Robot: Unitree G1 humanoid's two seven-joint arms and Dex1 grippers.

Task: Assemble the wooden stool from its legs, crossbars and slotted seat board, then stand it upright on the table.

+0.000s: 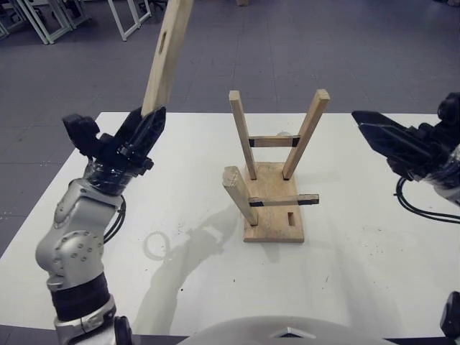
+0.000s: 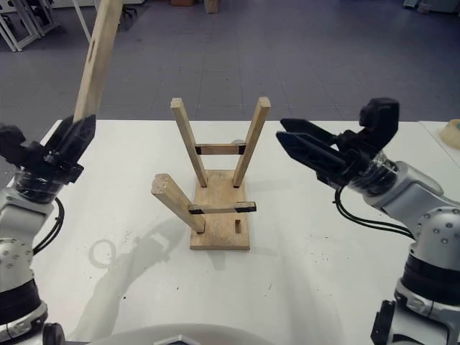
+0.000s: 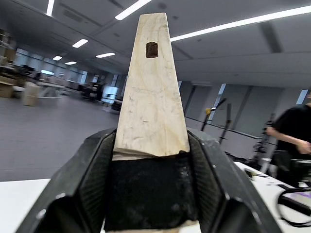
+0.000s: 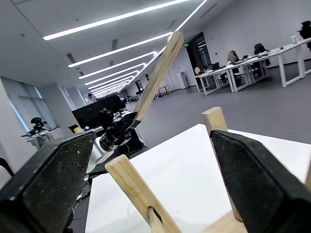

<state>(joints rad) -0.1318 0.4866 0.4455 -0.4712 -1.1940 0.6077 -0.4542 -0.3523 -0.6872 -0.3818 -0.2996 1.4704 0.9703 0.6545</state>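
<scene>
Grey floor [image 1: 345,57] runs across the top of the left eye view and a white table [image 1: 359,273] takes up the lower part. Dead centre, the seat board [image 1: 273,227] lies flat on the table with three legs stuck in it. Two far legs [image 1: 243,133] stand at its back end, leaning apart a bit toward their tops, joined by a crossbar [image 1: 275,141]. The near leg [image 1: 239,194] sits in the front left corner, tilted to the left, and a second crossbar [image 1: 284,201] pokes out of it to the right with its free end touching nothing. The front right slot [image 1: 290,218] is empty. At centre left, the left gripper [image 1: 147,120] is clamped round the bottom end of the fourth leg [image 1: 169,54], which points up to the top edge of the frame, well apart from the board.

Right eye view: the right gripper [image 2: 282,131] hangs at centre right above the table, just right of the far legs, fingers parted and holding nothing.

Left wrist view: both fingers [image 3: 92,179] press against the fourth leg's sides, and a small hole [image 3: 151,49] shows near its far end.

Right wrist view: the fingers [image 4: 53,174] are spread wide. In the gap you can see the near leg [image 4: 136,189], one far leg [image 4: 216,121], and the left gripper [image 4: 121,127] with its leg farther off.
</scene>
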